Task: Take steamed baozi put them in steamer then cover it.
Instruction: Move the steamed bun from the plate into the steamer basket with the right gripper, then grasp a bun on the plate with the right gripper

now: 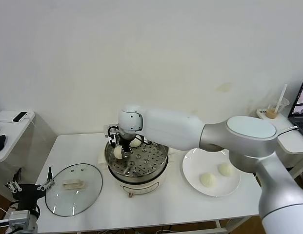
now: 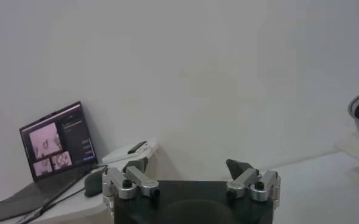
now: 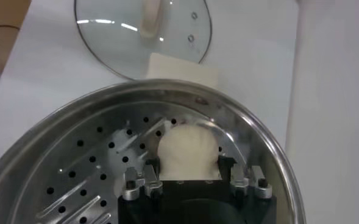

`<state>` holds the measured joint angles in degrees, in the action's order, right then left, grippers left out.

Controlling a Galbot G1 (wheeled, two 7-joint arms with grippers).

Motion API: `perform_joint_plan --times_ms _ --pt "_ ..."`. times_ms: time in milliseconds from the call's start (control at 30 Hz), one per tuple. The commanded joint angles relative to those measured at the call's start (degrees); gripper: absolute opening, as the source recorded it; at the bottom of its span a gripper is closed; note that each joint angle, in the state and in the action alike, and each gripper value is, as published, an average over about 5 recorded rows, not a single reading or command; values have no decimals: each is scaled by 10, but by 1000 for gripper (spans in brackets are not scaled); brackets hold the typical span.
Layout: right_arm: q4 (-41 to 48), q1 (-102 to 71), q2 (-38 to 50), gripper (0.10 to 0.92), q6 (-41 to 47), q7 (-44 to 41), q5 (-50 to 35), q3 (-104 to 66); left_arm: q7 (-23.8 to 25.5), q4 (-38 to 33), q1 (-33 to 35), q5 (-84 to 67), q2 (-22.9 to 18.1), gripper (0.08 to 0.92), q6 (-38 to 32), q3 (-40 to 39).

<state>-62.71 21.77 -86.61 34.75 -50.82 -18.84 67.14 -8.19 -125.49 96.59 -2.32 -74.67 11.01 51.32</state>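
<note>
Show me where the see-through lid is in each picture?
Head view: the glass lid lies flat on the table, on the robot's left of the steamer.
Left wrist view: not in it.
Right wrist view: lid beyond the steamer rim.
Shared landmark: the steamer.

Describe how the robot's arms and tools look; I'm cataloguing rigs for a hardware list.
The right arm has glossy white shells and silver-grey rounded joint housings. The right tool and left tool each have a black body with silver metal finger brackets and black screws. A thin black cable loops at the right wrist.
</note>
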Motion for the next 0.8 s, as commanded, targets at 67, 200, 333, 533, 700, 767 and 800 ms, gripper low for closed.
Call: perform_joint_plan --times_ms 67,200,333,533,700,767,800 --pt "-5 -2 -1 627 -9 -12 10 -1 0 -3 0 2 -1 823 0 -1" --pt "-32 24 24 727 -15 -26 5 -2 0 -4 1 1 0 823 0 1" --pt "-74 73 72 809 -29 -59 2 -4 0 -5 1 0 0 823 1 1" --pt "-142 133 167 822 -42 -94 10 -6 1 -9 2 -7 4 823 3 -1" --pt "-213 154 275 823 -62 -117 37 -2 1 -12 2 -8 5 823 5 -5" --pt "-248 155 329 823 -72 -126 52 1 1 -12 2 -9 5 823 5 -6" --pt "-262 154 351 823 -78 -130 61 2 1 -12 2 -9 6 823 5 -7"
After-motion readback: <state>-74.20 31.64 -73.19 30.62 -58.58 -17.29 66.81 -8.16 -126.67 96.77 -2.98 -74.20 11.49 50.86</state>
